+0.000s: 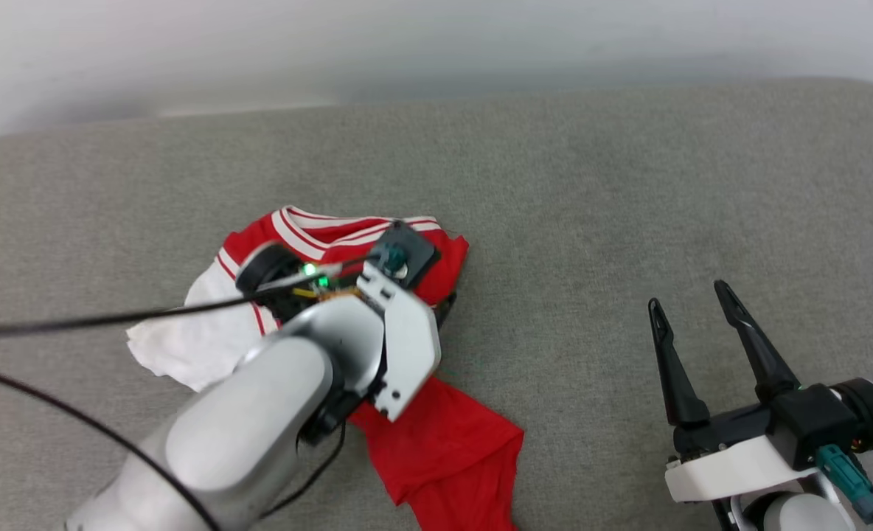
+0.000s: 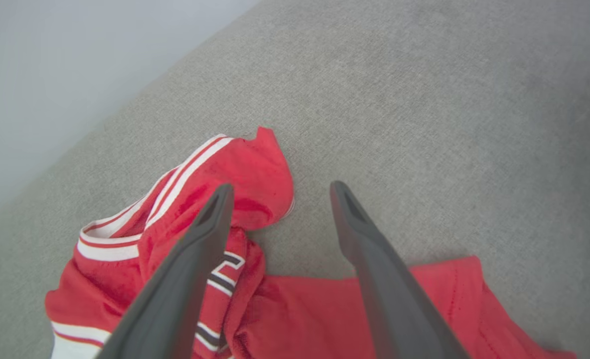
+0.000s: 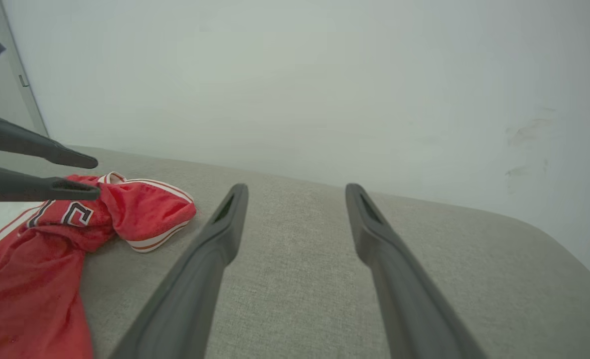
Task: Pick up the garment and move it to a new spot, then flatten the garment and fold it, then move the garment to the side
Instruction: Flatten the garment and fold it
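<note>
Head view shows, on the left, a black cable (image 1: 75, 321) running to the silver left arm (image 1: 259, 413), which reaches over the garment (image 1: 451, 442). The garment lies in a crumpled heap on the gray cushion (image 1: 591, 184), a bit left of the middle. Its white sleeve sticks out to the left and a long red part runs toward the near edge. In the left wrist view the left gripper (image 2: 281, 190) has its two fingers spread wide with nothing between them. One finger is over the red cloth with the striped trim, the other over bare cushion. I cannot tell if a finger touches the cloth. Far to the right, well apart from the garment, the right gripper (image 1: 688, 295) hovers over bare cushion, fingers spread too, holding nothing.
</note>
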Controlling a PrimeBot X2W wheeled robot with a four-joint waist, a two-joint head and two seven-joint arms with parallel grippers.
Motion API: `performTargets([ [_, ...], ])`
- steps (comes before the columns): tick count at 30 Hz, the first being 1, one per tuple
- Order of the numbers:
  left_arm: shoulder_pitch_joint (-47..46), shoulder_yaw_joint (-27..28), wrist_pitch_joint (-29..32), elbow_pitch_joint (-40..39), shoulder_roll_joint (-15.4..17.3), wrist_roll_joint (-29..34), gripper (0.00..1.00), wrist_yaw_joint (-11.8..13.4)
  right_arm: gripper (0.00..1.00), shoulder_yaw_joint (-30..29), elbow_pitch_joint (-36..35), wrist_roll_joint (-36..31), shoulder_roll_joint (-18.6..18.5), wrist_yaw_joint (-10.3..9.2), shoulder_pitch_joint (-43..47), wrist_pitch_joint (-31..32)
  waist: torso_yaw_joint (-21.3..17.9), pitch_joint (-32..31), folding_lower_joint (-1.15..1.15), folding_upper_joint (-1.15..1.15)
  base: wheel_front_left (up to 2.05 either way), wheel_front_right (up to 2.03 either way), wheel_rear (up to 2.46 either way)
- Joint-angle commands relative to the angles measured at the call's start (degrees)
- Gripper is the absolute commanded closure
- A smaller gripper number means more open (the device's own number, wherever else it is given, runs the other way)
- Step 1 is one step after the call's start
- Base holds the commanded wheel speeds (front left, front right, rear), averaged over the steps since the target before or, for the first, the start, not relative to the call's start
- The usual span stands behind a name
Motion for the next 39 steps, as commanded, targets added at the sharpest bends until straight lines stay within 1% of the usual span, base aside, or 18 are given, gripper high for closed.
performTargets([
  [1,-2.65,-0.17,0.96,2.0,-0.85,0.44,0.0,-0.63,0.0,-0.19,-0.42,-0.47,0.12,-0.04,-1.16,-0.09,-1.07,2.2,0.0,0.0,0.0,0.0,0.0],
  [6,-7.75,-1.77,3.73,9.17,-3.94,-0.23,0.0,-3.78,0.0,-0.33,-0.7,-0.52,0.12,-0.04,-2.21,-0.09,-2.06,5.08,0.0,0.0,0.0,0.0,0.0],
  [9,-9.79,-2.54,3.81,14.14,-5.61,0.33,0.0,-4.46,0.0,-0.08,-0.83,-0.43,0.12,-0.04,-2.5,-0.09,-2.64,6.63,0.0,0.0,0.0,0.0,0.0],
  [13,-11.93,-3.66,2.84,20.23,-6.9,2.12,0.0,-4.07,0.0,0.03,-1.14,-0.42,0.12,-0.04,-3.45,-0.09,-3.14,8.3,0.0,0.0,0.0,0.0,0.0],
  [16,-12.06,-4.7,2.48,23.74,-7.8,2.14,0.0,-4.97,0.0,-0.36,-1.21,-0.49,0.12,-0.04,-3.29,-0.09,-3.1,8.85,0.0,0.0,0.0,0.0,0.0],
  [17,-11.84,-4.98,2.18,24.6,-8.13,1.68,0.31,-5.57,0.0,-0.49,-1.22,-0.53,0.12,-0.04,-3.3,-0.09,-3.04,8.92,0.0,0.0,0.0,0.0,0.0],
  [18,-11.62,-4.9,1.51,25.22,-8.41,1.29,1.0,-5.9,0.0,-0.61,-1.21,-0.56,0.12,-0.04,-3.31,-0.09,-2.97,8.95,0.0,0.0,0.0,0.0,0.0],
  [20,-11.42,-5.3,-0.01,26.26,-8.57,1.17,1.0,-6.54,0.0,-0.86,-0.91,-0.66,0.12,-0.04,-3.32,-0.09,-2.74,8.7,0.0,0.0,0.0,0.0,0.0],
  [24,-11.23,-4.44,-4.09,26.46,-9.59,0.61,1.0,-6.69,0.0,-0.98,-0.43,-0.52,0.12,-0.04,-3.32,-0.09,-2.39,7.58,0.0,0.0,0.0,0.0,0.0],
  [27,-10.9,-3.47,-8.28,25.2,-11.42,-0.32,1.0,-6.66,0.0,-1.0,-0.02,-0.4,0.12,-0.04,-3.02,-0.09,-2.09,5.75,0.0,0.0,0.0,0.0,0.0],
  [31,-9.99,-2.55,-12.12,21.36,-13.42,-1.61,1.0,-6.48,0.0,-0.85,0.57,-0.25,0.12,-0.04,-2.28,-0.09,-2.02,2.86,0.0,0.0,0.0,0.0,0.0],
  [35,-8.99,-2.42,-13.52,15.91,-15.08,-2.71,1.0,-6.12,0.0,-1.05,0.89,-0.21,0.11,-0.04,-1.72,-0.09,-2.66,0.44,0.0,0.0,0.0,0.0,0.0],
  [39,-8.1,-2.6,-12.92,11.09,-15.59,-3.3,1.0,-5.08,0.0,-0.81,0.57,0.01,0.12,-0.04,-2.37,-0.09,-4.07,0.43,0.0,0.0,0.0,0.0,0.0],
])
